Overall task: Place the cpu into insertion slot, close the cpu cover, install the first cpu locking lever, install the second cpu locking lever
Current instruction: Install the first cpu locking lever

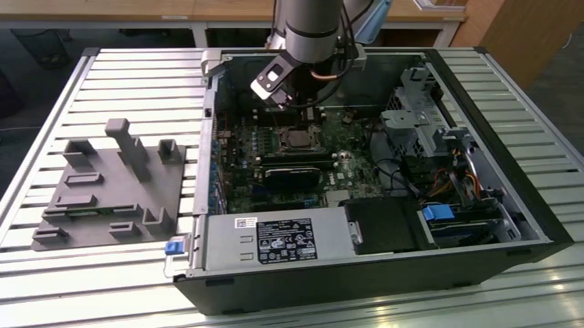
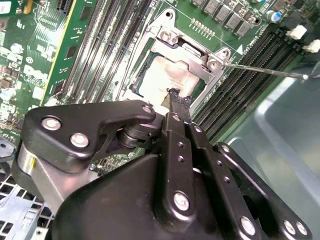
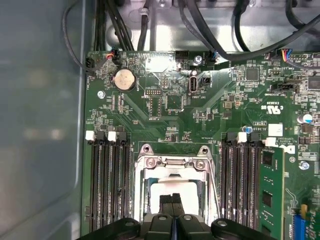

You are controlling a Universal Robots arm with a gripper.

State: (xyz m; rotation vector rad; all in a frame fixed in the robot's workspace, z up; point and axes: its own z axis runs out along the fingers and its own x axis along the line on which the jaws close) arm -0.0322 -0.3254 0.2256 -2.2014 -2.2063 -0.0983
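Observation:
The cpu (image 3: 167, 191) shows its pale silvery top inside the insertion slot (image 1: 294, 140) on the green board. The cpu cover (image 3: 175, 162), a silvery metal frame, lies down around it, seen in both wrist views. My gripper (image 3: 172, 200) hangs just above the cpu's top with its black fingers (image 2: 175, 100) pressed together and nothing between them. A thin metal locking lever (image 2: 265, 70) sticks out sideways from a corner of the cover (image 2: 192, 50), over the memory slots. In the exterior view the gripper (image 1: 304, 109) reaches down into the open computer case.
Long black memory slots (image 3: 107, 180) flank the socket on both sides. An upright memory module (image 1: 290, 179) sits in front of the socket in the exterior view. Cables and drive cages (image 1: 429, 130) fill the case's right. A grey fixture (image 1: 114, 184) lies on the slatted table at the left.

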